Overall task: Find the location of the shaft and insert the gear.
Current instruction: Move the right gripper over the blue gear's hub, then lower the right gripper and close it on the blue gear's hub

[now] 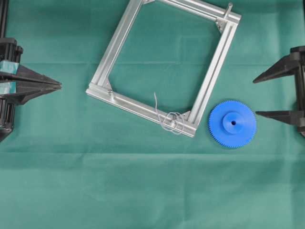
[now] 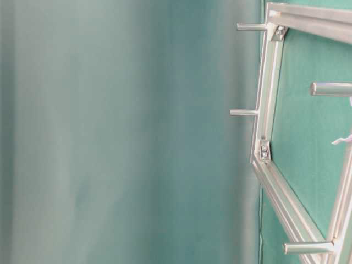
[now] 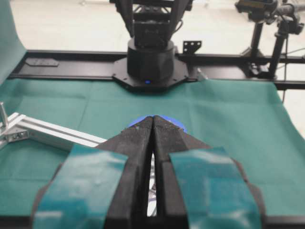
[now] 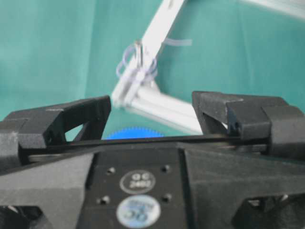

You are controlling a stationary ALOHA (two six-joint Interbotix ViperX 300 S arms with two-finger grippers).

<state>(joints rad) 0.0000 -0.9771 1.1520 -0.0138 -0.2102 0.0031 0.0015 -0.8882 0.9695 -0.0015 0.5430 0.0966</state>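
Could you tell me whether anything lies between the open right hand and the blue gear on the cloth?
Nothing visible does. The gear lies flat on bare green cloth, just left of the open right hand in the overhead view. The aluminium frame sits on the gear's far side.

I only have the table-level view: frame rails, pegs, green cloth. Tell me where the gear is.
Observer: Overhead, the gear lies flat on the cloth, just right of the frame's lower right corner.
Operator: Give me the shaft's position.
Observer: The shaft stands at that same corner, with pale wire looped round it.
Operator: Report the right gripper.
Observer: The right gripper is open and empty, to the right of the gear, not touching it.
Operator: Now the left.
Observer: The left gripper is shut, empty, at the left edge, apart from the frame.
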